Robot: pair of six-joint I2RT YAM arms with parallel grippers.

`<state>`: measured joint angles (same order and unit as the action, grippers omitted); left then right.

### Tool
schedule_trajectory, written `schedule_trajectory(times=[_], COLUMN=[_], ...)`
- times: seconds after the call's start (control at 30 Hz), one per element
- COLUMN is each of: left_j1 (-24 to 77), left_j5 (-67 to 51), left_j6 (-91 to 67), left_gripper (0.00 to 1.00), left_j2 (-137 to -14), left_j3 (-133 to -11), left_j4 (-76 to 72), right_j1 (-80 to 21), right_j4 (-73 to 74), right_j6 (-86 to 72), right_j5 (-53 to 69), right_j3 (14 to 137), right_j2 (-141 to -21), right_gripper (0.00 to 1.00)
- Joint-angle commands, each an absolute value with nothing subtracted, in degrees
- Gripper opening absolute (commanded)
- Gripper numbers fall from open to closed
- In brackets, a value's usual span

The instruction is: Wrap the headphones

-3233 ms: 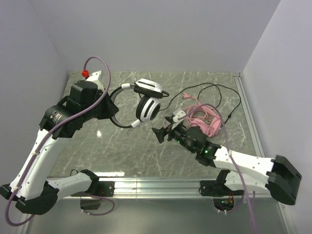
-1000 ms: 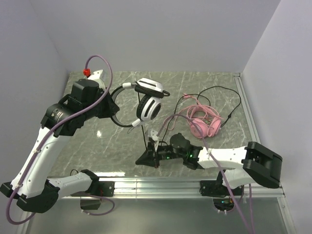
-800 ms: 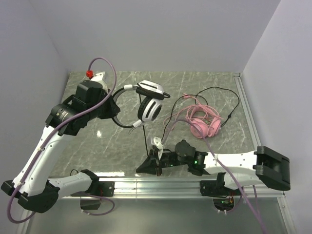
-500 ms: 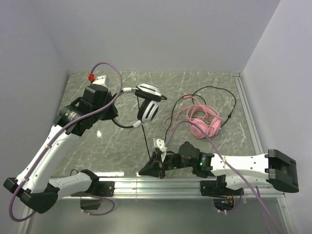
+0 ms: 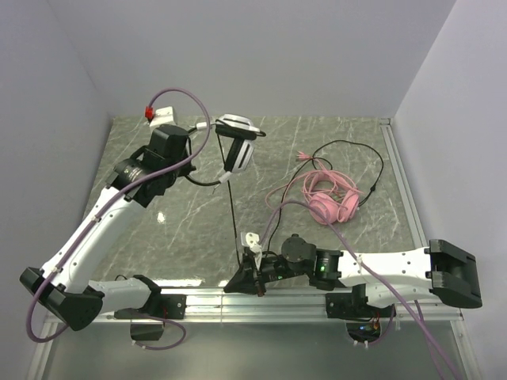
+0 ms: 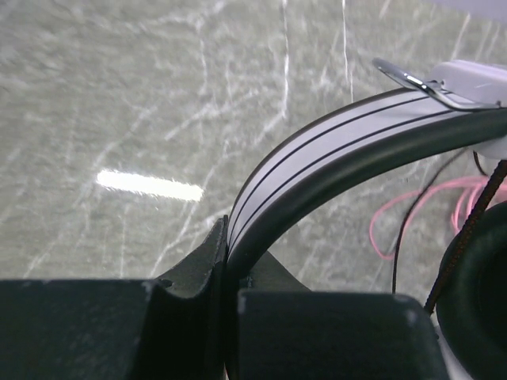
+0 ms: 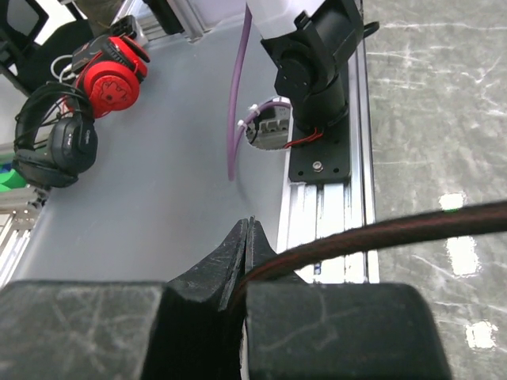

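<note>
While shut tight, right end effector (image 7: 247, 229) on black cable (image 7: 380, 232).

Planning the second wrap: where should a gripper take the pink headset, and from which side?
Likely the pink headset by its headband, the thin arc beyond the ear cups. It lies flat, so come straight down with the jaws across the band. The pink cable trails from it and the black cable loops behind, so choose a bare stretch.

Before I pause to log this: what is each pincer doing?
Left pincer: shut on the headband of the black-and-white over-ear headphones.
Right pincer: shut on their thin black cable.
</note>
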<state>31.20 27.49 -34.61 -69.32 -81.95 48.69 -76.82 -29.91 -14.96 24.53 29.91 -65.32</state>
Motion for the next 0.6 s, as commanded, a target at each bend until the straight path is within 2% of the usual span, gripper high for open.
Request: schedule_trajectory(times=[0.0, 0.37, 0.57], left_j1=[30.85, 30.23, 30.23], left_j5=[34.36, 35.33, 40.95], left_j6=[-35.25, -31.55, -28.66], left_gripper=[0.00, 0.00, 0.00], left_j2=[-69.08, -69.96, -66.81], left_j3=[-89.19, -91.76, -81.67], left_j4=[38.41, 37.53, 29.29], right_j1=[-77.78, -78.31, -80.06], right_j4=[-31.90, -33.31, -21.76], right_j6=[-15.64, -17.05, -16.35], right_j5=[25.31, 24.17, 20.23], right_j3=[29.54, 26.72, 31.98], right_j2=[-65.39, -64.34, -58.37], right_gripper=[0.00, 0.00, 0.00])
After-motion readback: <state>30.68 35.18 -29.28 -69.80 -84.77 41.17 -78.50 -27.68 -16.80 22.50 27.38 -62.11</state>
